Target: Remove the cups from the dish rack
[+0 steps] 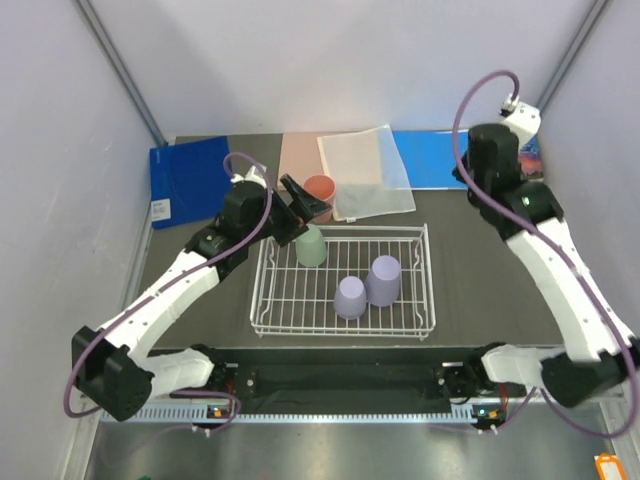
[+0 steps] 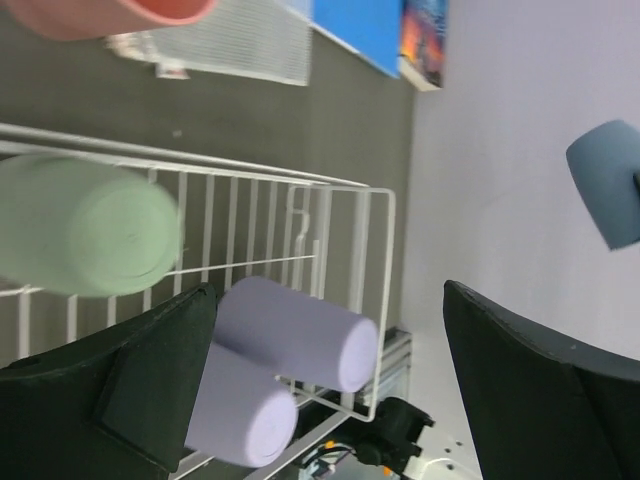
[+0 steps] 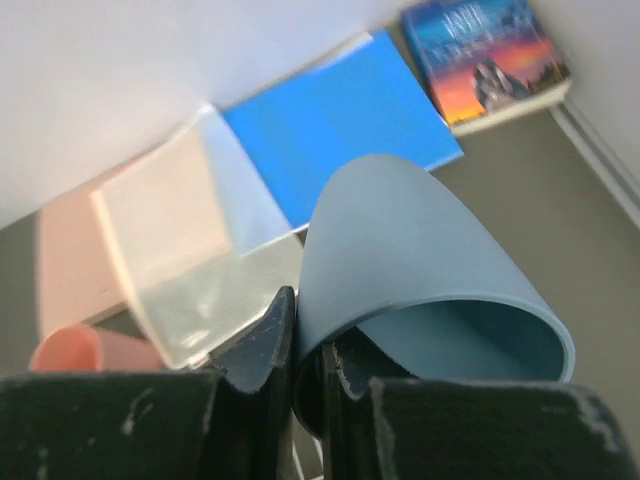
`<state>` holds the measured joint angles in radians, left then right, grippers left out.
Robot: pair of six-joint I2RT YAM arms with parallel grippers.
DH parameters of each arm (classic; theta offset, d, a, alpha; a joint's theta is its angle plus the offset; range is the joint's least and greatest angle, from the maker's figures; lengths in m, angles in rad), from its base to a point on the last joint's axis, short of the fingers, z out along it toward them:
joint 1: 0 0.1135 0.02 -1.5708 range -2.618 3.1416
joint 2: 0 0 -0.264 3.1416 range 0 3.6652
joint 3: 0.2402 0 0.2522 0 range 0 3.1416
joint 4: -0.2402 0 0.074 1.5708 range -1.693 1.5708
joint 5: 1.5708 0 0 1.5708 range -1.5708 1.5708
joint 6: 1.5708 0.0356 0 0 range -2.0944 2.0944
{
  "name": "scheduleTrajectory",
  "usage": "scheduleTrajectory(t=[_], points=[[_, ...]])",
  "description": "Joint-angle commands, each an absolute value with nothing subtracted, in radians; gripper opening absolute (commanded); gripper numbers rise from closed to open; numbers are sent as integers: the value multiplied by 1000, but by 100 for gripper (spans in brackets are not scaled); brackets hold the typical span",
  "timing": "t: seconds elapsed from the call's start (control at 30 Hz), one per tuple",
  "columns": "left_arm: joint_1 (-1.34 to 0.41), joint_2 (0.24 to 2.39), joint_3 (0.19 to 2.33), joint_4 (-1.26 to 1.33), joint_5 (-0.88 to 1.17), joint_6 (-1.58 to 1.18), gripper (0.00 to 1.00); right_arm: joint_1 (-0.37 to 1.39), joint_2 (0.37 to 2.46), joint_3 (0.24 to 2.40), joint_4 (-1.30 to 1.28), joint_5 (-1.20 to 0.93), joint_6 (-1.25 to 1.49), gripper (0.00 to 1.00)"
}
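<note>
Blue cup (image 3: 430,260) rim pinched by right tool (image 3: 308,350), far from rack (image 1: 285,295)

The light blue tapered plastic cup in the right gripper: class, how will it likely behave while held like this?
Probably light: the right gripper holds the light blue tapered plastic cup by one pinched wall alone. That wall looks thin between nearly closed jaws, so it may flex rather than crack. Smooth and tapered, it could slip or swivel.
</note>
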<state>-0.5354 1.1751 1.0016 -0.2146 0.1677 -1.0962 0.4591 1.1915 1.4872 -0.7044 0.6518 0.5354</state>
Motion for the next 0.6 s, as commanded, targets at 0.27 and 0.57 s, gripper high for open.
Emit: scheduleTrajectory(t=[0.27, 0.57], points=[[-537, 1040, 1046, -465, -23, -1034, 99, -55, 1732, 1798, -937, 249, 709, 0], [-537, 993, 983, -564, -67, -1052, 98, -164, 2052, 2120, -1107, 245, 762, 0]])
